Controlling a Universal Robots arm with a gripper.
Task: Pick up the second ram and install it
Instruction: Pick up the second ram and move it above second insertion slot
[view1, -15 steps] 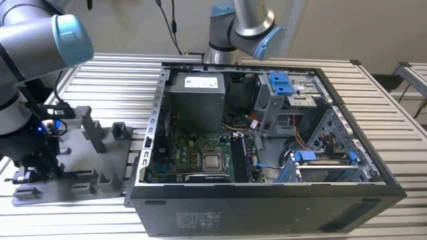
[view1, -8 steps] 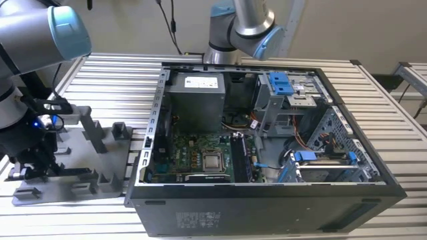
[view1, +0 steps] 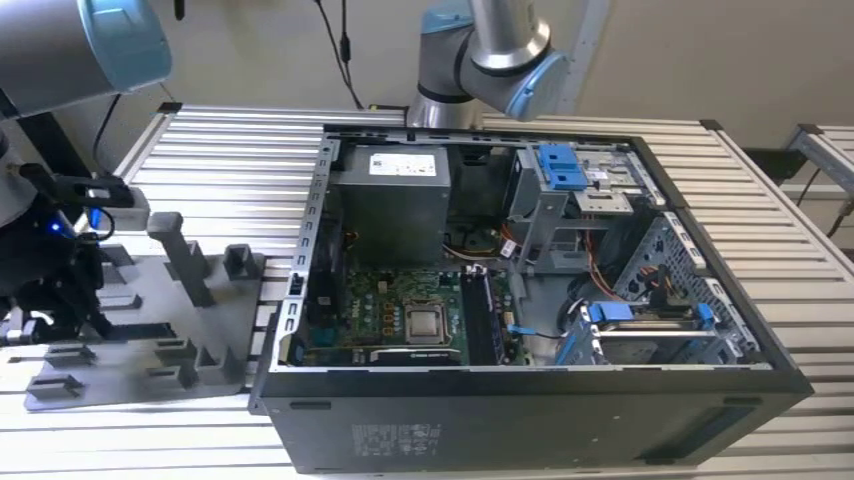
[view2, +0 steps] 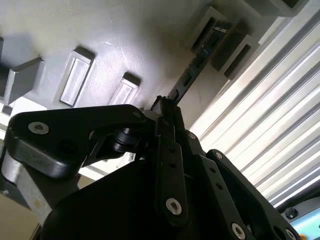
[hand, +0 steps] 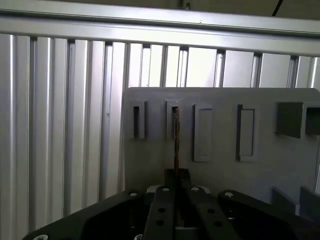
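Black two-finger gripper (hand: 176, 174) nearest us, clenched on the second ram (hand: 176, 137), a thin dark stick we see edge-on, far end above a slot of the grey plastic tray (hand: 222, 130).

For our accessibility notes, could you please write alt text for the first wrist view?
The black tool is closed on the second ram, seen edge-on as a thin dark strip whose far end is held above a slot of the grey holder tray. The tray lies on a ribbed metal table.
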